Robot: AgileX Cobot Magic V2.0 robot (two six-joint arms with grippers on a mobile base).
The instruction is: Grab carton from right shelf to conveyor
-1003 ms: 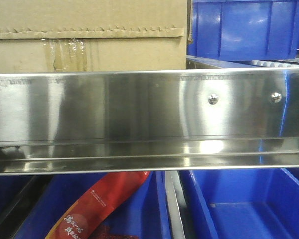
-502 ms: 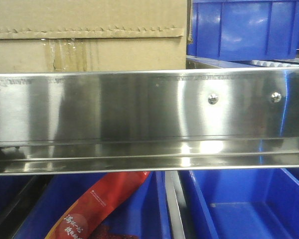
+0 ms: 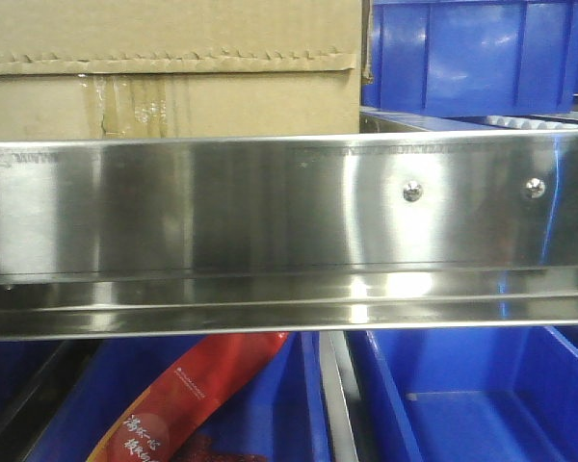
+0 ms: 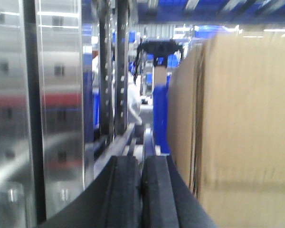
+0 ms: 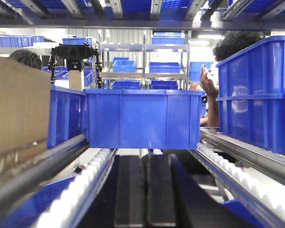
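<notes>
Carton (image 3: 173, 67): brown corrugated, serrated flap, glossy tape, at front edge of right shelf (image 3: 270, 212) behind polished steel rail. Left gripper (image 4: 142, 185) and right gripper (image 5: 145, 190): black faces pressed together, nothing held.

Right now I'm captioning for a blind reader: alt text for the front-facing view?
A brown taped carton sits upper left behind the shiny steel front rail of the right shelf. Blue bins stand beside it; below, another bin holds a red packet.
</notes>
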